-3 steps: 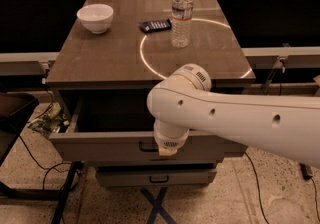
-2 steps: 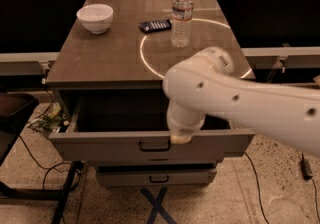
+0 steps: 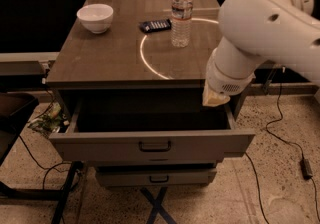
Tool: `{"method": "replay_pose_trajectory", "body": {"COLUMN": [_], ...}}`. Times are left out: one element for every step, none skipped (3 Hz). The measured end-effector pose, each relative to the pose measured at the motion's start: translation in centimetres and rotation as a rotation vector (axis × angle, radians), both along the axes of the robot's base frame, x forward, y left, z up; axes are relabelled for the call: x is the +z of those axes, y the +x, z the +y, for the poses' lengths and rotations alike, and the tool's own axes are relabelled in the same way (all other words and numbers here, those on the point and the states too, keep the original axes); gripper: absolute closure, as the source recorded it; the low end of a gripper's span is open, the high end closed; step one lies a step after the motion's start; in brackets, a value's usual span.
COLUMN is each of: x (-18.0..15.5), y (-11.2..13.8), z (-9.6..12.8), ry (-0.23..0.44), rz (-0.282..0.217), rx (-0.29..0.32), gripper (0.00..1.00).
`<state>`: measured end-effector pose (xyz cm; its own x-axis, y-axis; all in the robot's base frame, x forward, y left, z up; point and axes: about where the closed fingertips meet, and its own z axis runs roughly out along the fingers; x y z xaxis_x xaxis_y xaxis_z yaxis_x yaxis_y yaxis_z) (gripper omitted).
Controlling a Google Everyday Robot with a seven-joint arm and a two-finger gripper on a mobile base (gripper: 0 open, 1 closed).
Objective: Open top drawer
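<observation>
The top drawer (image 3: 100, 146) is the wide grey one under the tabletop. It stands pulled out, its deep box interior open and dark, with a small black bar handle (image 3: 155, 146) at the centre of its front. My gripper (image 3: 215, 100) hangs at the end of the big white arm (image 3: 260, 28), above the drawer's back right corner and just below the table edge. It is apart from the handle and holds nothing that I can see.
A narrower grey drawer (image 3: 156, 177) sits closed below. On the table (image 3: 90, 68) stand a white bowl (image 3: 95, 17), a water bottle (image 3: 181, 14) and a dark flat device (image 3: 155, 25). Cables (image 3: 280, 138) run over the floor at right.
My arm has lifted from the drawer's front by the handle and swung up and to the right. The drawer stays pulled out.
</observation>
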<state>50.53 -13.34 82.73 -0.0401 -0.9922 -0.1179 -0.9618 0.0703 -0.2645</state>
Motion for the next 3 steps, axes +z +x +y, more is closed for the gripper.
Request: {"method": "replay_pose_trajectory", "body": {"x": [1.4,0.3,-2.1], "y": [0.6,0.9,1.0], "z": [-1.0,-0.2,1.6], "ry": [-0.003,-0.013,-0.043], "rz": [-0.043,-0.096,-0.151], "rx": [0.002,0.018,0.043], "gripper": [1.00,1.00,1.00]}}
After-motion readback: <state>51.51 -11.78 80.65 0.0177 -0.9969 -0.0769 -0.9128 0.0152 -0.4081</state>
